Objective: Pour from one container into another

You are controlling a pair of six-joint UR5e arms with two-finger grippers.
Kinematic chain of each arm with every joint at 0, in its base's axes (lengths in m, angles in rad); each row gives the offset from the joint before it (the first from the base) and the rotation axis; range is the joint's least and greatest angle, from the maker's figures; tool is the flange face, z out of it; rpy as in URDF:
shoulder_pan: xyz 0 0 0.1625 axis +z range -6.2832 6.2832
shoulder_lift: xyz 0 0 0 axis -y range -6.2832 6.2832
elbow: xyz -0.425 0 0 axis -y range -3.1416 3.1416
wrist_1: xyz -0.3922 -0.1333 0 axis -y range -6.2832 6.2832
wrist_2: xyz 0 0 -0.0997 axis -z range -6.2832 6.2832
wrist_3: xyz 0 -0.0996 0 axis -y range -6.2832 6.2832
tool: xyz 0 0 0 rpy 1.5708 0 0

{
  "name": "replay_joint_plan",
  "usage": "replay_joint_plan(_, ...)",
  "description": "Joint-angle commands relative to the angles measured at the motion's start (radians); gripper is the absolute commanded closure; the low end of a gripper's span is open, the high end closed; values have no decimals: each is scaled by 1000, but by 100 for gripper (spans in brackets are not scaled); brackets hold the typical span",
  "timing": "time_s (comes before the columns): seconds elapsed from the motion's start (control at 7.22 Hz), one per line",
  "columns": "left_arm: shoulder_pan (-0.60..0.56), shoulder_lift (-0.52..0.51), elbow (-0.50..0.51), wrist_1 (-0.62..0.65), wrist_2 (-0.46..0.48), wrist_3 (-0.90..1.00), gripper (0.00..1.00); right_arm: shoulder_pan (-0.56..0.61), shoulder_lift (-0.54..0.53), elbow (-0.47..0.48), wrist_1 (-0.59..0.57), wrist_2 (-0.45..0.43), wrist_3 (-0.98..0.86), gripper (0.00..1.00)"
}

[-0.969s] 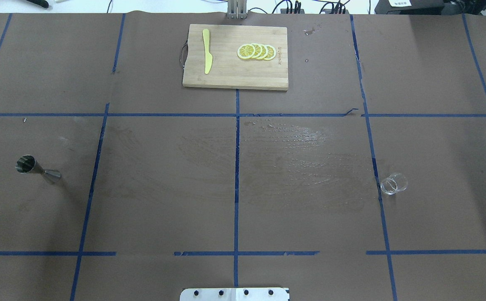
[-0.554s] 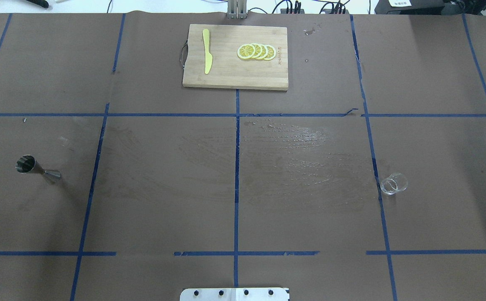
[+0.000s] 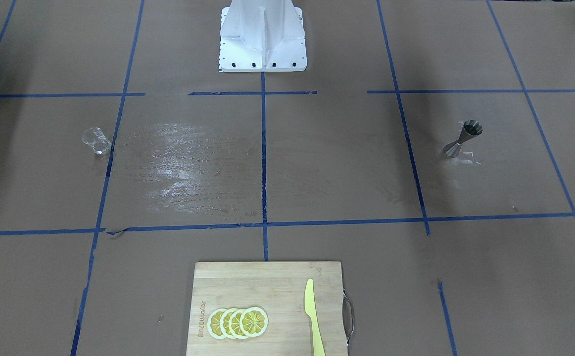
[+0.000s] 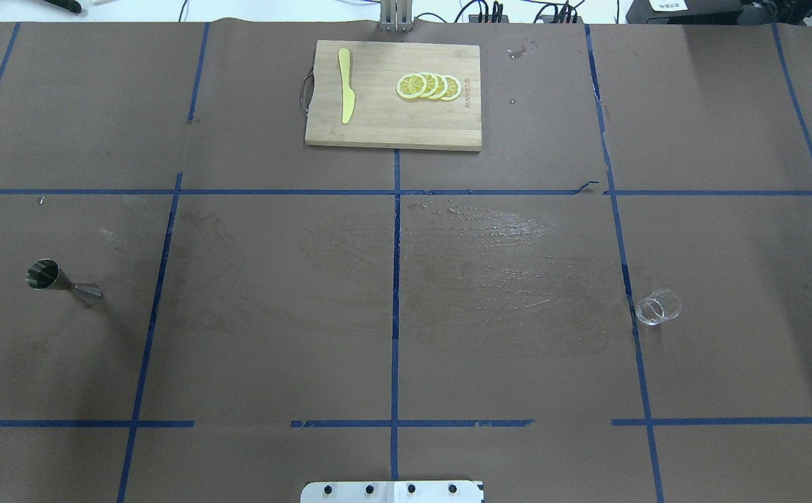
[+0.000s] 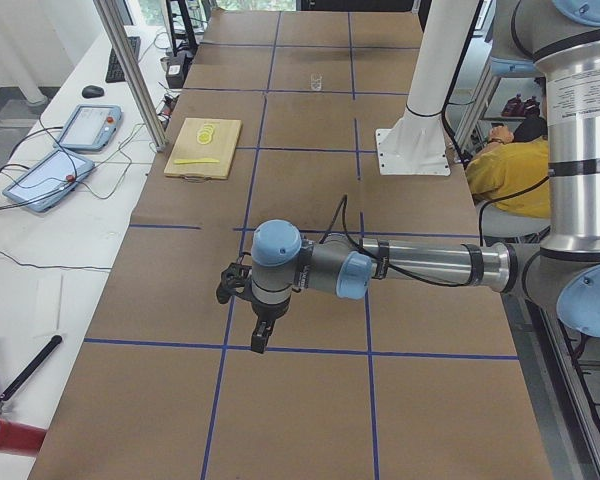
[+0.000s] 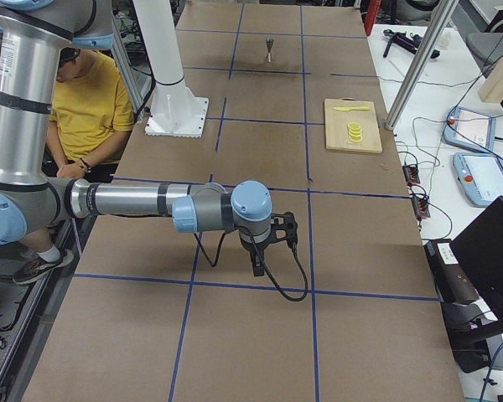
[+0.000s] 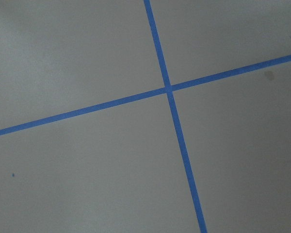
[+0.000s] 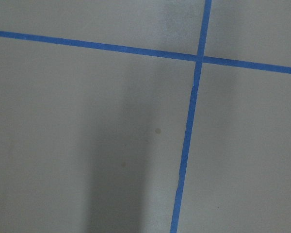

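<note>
The clear glass cup (image 4: 657,306) stands on the brown table at the right side of the overhead view, also seen at the cup (image 3: 96,140). Far to the left stands the metal jigger (image 4: 63,281), upright, shown too as the jigger (image 3: 463,138). Neither gripper appears in the overhead or front views. My left gripper (image 5: 258,340) hangs high over the table's left end, far from the jigger. My right gripper (image 6: 257,266) hangs over the right end, far from the cup. Both are open. Both wrist views show only bare table and blue tape.
A wooden cutting board (image 4: 393,133) with a yellow knife (image 4: 345,87) and lemon slices (image 4: 428,86) lies at the far middle. A wet smear (image 4: 490,237) marks the centre. The white robot base (image 3: 263,37) stands at the near edge. A person in yellow (image 6: 88,100) sits behind it.
</note>
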Motion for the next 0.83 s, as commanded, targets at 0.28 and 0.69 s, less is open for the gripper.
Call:
replay_joint_plan(0.28, 2, -7, 33, -6, -9, 3, 0, 9, -13, 11, -3, -107, -2, 0)
replay_joint_plan(0.69, 2, -27, 57, 5, -9, 6, 0, 5, -7, 5, -8, -106, 14, 0)
